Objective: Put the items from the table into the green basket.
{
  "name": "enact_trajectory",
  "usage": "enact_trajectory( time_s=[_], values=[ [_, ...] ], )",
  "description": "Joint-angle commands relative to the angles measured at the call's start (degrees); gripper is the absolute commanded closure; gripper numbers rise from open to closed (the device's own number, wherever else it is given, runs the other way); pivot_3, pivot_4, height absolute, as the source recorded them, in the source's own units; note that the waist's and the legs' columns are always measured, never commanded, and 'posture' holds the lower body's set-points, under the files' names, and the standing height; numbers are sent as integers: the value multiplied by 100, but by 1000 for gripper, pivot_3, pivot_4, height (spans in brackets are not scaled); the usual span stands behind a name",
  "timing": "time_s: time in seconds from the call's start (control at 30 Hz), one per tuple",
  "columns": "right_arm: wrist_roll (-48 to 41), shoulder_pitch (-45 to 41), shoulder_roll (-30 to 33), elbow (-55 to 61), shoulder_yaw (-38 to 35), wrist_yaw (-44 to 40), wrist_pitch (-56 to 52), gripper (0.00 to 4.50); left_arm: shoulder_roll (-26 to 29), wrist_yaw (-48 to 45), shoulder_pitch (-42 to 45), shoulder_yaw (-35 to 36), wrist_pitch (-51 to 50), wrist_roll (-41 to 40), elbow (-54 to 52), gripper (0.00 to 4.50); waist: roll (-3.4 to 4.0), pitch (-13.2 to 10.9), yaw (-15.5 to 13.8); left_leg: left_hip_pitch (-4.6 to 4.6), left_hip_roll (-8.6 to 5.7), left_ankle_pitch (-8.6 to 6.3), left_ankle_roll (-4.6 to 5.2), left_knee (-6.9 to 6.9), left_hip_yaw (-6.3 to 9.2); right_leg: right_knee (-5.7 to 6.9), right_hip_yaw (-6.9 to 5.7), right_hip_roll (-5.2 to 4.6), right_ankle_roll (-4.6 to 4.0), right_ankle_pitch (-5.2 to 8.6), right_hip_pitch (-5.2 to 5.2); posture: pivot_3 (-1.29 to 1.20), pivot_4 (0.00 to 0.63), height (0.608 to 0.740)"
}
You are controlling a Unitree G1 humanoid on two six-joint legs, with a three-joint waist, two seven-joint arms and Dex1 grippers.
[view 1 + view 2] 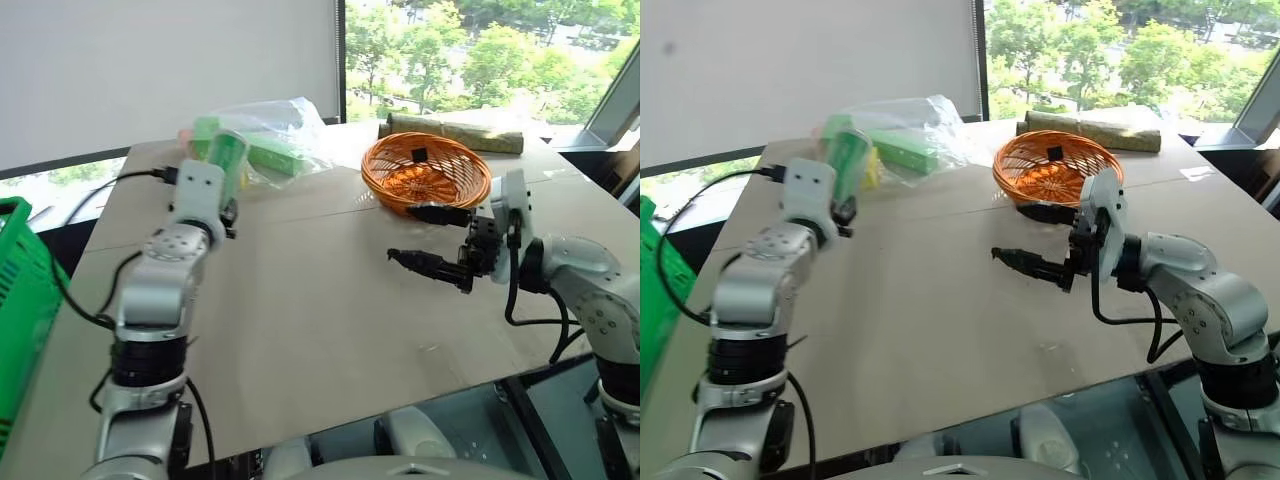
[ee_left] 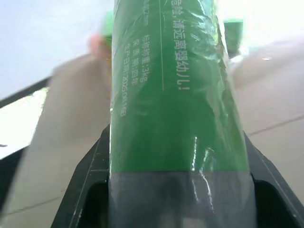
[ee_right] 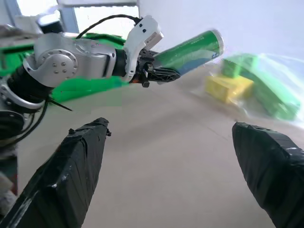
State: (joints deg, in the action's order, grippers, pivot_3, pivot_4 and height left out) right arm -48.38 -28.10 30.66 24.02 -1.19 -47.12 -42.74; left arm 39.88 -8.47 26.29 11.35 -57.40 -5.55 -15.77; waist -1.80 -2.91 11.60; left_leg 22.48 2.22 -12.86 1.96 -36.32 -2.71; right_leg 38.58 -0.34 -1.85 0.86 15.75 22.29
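A slim green can [image 1: 226, 155] with white print is held in the air over the left part of the beige table [image 1: 320, 330]. My left gripper [image 1: 222, 190] is shut on its lower end, and the silver top points up and away. In the left wrist view the can [image 2: 175, 95] sits between the two black fingers. The green basket [image 1: 18, 300] stands off the table's left edge, left of and below the left arm. My right gripper [image 1: 402, 233] hovers over the table's right half, pointing left, open and with nothing in it; its fingers [image 3: 71, 161] stand wide apart.
A round orange wicker bowl [image 1: 425, 170] sits just behind the right gripper. A clear bag of green and yellow blocks [image 1: 275, 135] lies at the back behind the can. An olive rolled bundle [image 1: 460, 130] lies along the far edge.
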Motion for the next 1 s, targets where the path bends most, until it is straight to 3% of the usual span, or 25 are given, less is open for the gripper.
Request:
enact_trajectory(
  time_s=[0.03, 0.1, 0.2, 0.3, 0.43, 0.5, 0.63, 0.87, 0.93, 1.0],
  values=[
    [-356, -524, -215, -185, 59, -135, -142, 0, 869, -218, 137, 1004, -172, 153, -290, 2574, -3, 1, -156, 26, 0, 1, -1, -2, 2, 3, -3, -3, -1, -1, 25, -35, 0, 740],
    [-591, -800, -382, -318, 60, -173, -258, 0, 1403, -392, -133, 1472, -327, 238, -346, 2574, -3, 1, -350, 51, -6, 0, -2, -4, -5, 18, 0, -12, -3, -2, 52, -15, 0, 740],
    [-1121, -1073, -547, -484, -36, -308, -543, 0, 1765, -561, -663, 2168, -424, 363, -347, 2574, -2, 0, -671, 61, -6, -7, -14, -2, -11, 15, 4, -17, -5, -1, 67, 14, 0, 740],
    [-1097, -1271, -652, -590, -43, -351, -450, 0, 1798, -666, -1354, 2902, -408, 552, -335, 2574, -3, 2, -881, 79, -6, -11, -20, -2, -16, 14, 2, -28, -6, -1, 85, 23, 0, 740],
    [-985, -1330, -681, -635, -39, -378, -330, 0, 1645, -692, -1726, 3239, -209, 569, -279, 2574, -40, 26, -1131, 123, -4, -9, -24, -18, 2, 28, -20, -39, -23, -12, 125, 32, 0, 740],
    [-929, -1341, -677, -650, -26, -398, -274, 0, 1520, -660, -1862, 3280, -8, 596, -180, 1574, -43, 31, -1164, 124, -3, -16, -52, -20, 4, 29, -35, -54, -31, -16, 127, 32, 0, 740],
    [-777, -1326, -653, -657, -1, -418, -187, 0, 1230, -479, -1987, 3234, 432, 671, 71, 45, -26, 58, -1152, 123, -3, -10, -64, -19, -12, 29, -39, -80, -50, -19, 126, 13, 0, 740],
    [-521, -1035, -420, -596, -17, -466, -121, 0, 855, -341, -1438, 3258, 1129, 367, 247, 45, -24, 67, -1081, 128, -1, -4, -57, -4, -8, 30, -46, -76, -44, -22, 130, -4, 0, 740],
    [-57, -644, -119, -679, 136, -723, 144, 0, 454, -714, -1127, 3120, 1326, -255, -28, 45, -22, 85, -1106, 131, -2, -4, -56, -4, -9, 28, -46, -78, -43, -22, 130, -4, 0, 740],
    [620, -132, 272, -964, 294, -1048, 673, 0, 22, -1515, -1463, 2604, 1550, -952, -683, 45, -17, 101, -1104, 131, -7, -5, -56, -8, -13, 26, -47, -84, -42, -23, 125, -4, 0, 740]
  ],
)
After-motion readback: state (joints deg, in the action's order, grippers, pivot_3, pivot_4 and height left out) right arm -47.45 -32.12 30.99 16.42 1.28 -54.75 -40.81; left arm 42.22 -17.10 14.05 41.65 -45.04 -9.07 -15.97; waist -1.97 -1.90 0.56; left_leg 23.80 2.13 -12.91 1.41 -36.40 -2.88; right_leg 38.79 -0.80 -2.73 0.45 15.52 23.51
